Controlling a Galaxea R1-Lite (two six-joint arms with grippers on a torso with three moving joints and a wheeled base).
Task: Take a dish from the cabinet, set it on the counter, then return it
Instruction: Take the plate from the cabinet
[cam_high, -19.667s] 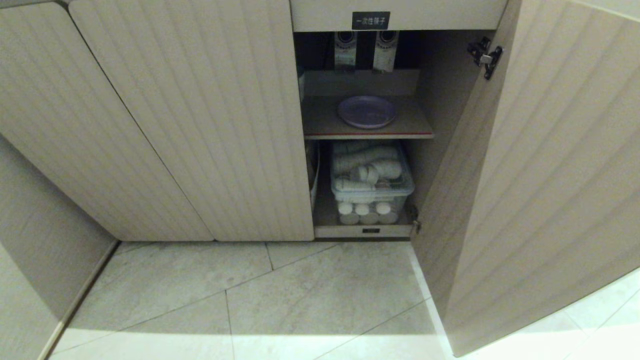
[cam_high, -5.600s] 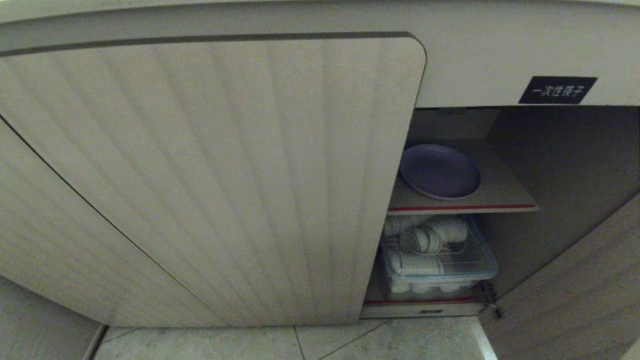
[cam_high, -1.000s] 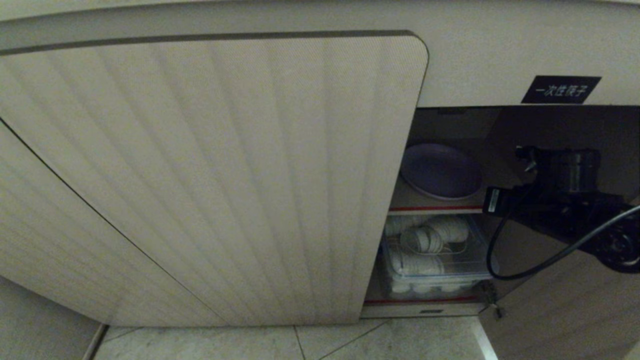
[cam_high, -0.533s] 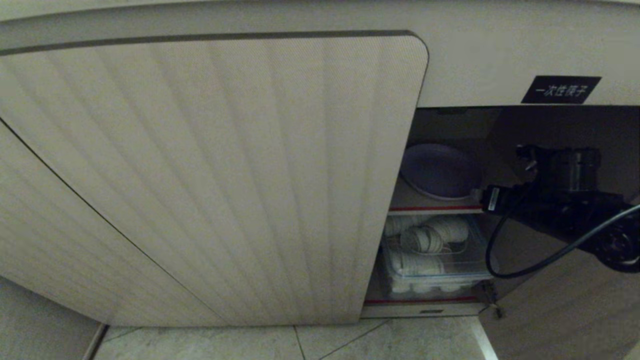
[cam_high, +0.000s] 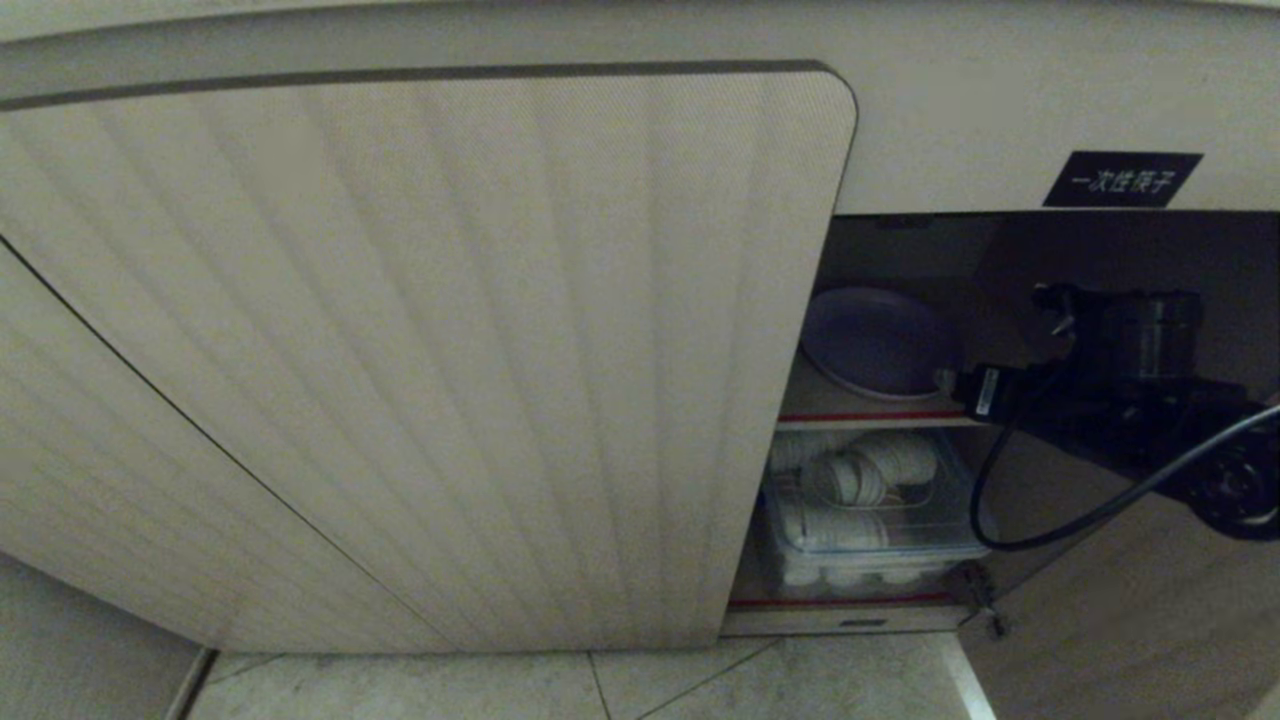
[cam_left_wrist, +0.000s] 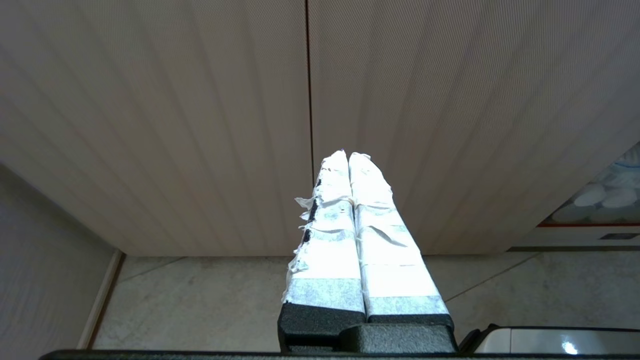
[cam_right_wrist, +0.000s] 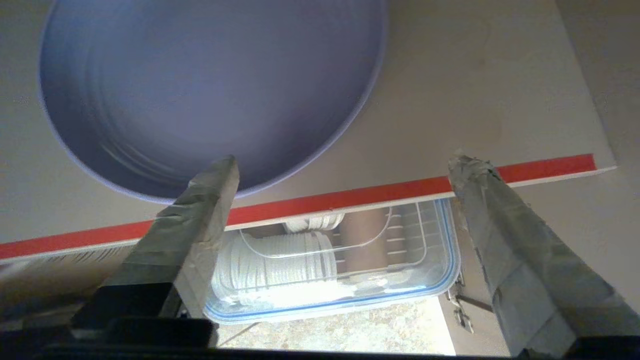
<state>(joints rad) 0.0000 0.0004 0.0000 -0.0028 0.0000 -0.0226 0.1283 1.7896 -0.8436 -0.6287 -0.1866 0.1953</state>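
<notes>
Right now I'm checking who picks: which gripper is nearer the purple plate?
Right. The right gripper hangs open at the shelf edge, just short of the dish. The left gripper sits shut, facing the closed cabinet door.

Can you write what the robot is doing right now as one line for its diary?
phase: reaching for dish | right gripper: open, at shelf edge | dish: on shelf, not held | left gripper: shut, parked

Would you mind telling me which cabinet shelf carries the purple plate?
The upper shelf, with the red front edge, carries the plate; the lower one holds a clear bin of white dishes.
</notes>
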